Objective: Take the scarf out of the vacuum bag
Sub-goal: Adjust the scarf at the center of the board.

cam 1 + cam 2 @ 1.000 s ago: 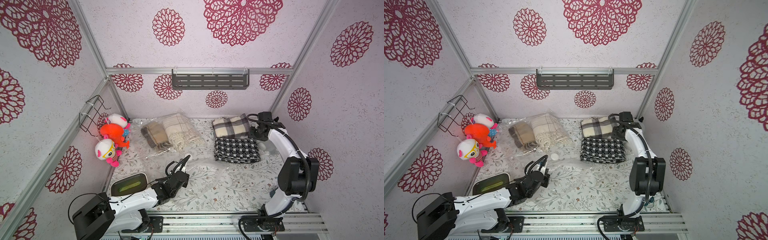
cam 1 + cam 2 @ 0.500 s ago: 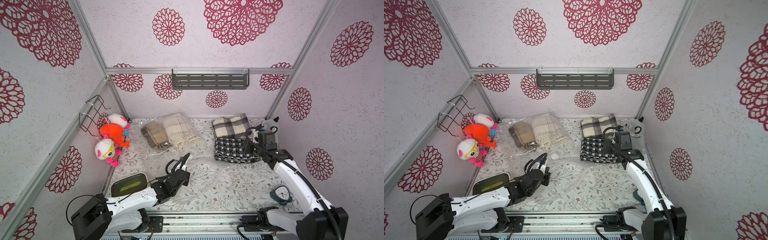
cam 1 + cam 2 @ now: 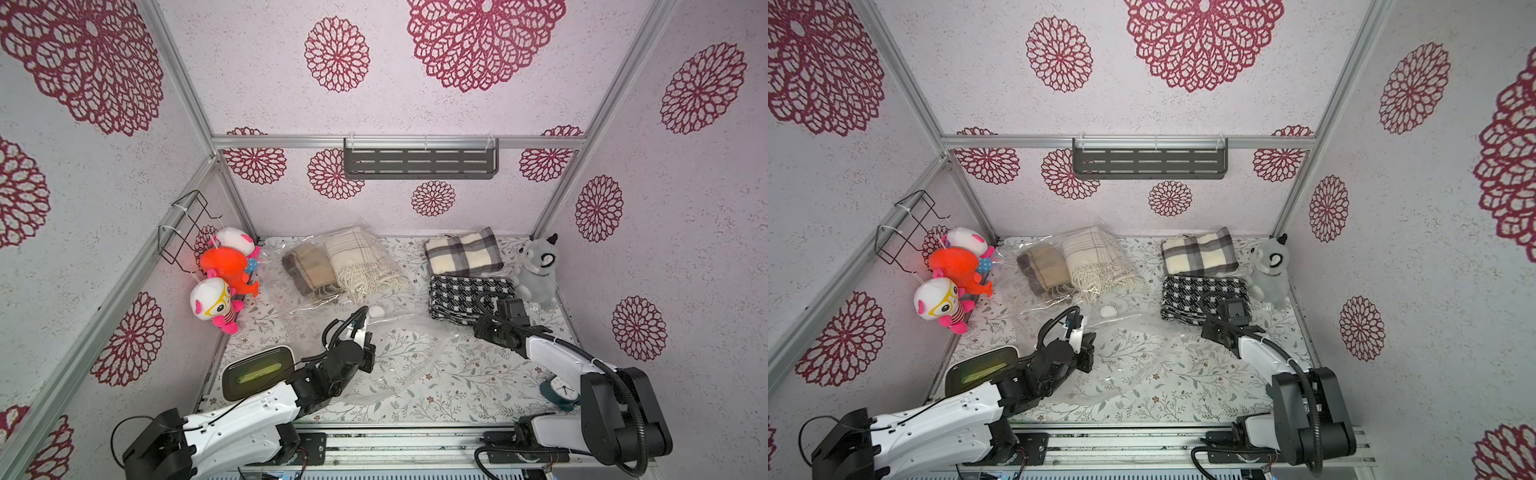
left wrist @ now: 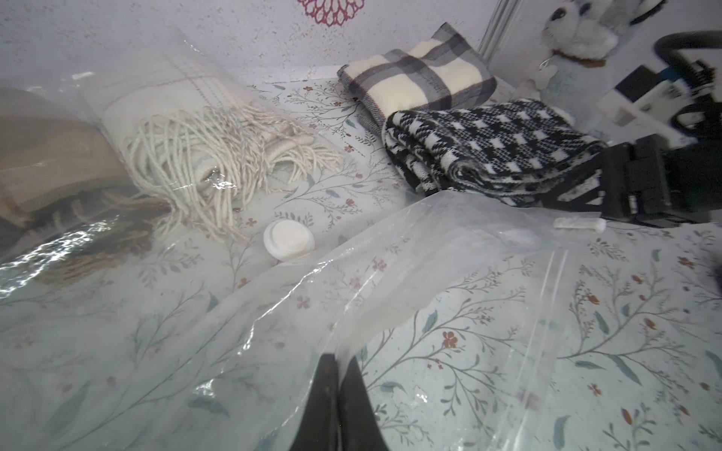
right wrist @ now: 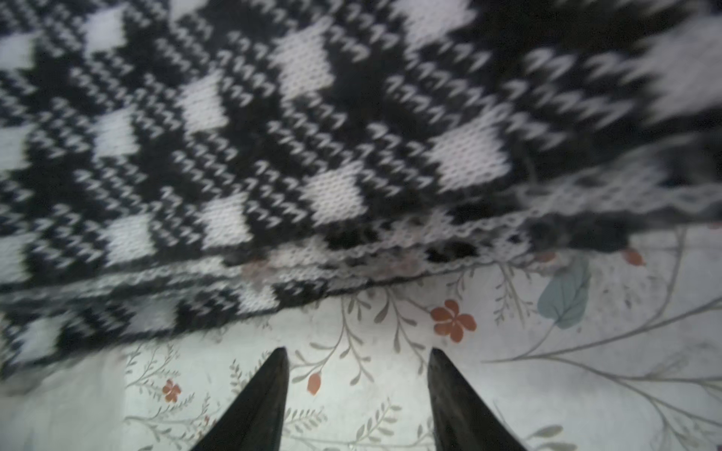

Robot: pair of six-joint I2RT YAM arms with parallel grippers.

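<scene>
Closed tight, the left gripper (image 4: 338,357) is at the front of the table (image 3: 457,386), with its jaws pressed together on a fold of the vacuum bag (image 4: 449,254). In the left wrist view the thin film rises directly from the tips. This bag lies flat and crinkled over the middle of the table, and the flower pattern of the cloth shows through it. A small clock (image 3: 559,388) stands at the front right, beside the right arm.

A little farther, the round white valve cap (image 4: 289,243) sits on the far part of the bag; it is visible in both top views. The right gripper (image 5: 357,349) is low over the table with its jaws apart, and only the flower cloth shows in the gap. Just ahead of its tips lies the black-and-white scarf (image 3: 461,289), folded and outside the bag. In the right wrist view its near edge is close to the tips but does not touch them.

Behind it a grey and cream plaid scarf (image 3: 461,253) lies folded, and a grey plush toy (image 3: 536,270) sits in the far right corner. On the far left another clear bag (image 3: 291,307) holds a cream fringed scarf (image 3: 361,262) and a brown scarf (image 3: 305,270). A dark shelf (image 3: 419,164) hangs on the back wall.
</scene>
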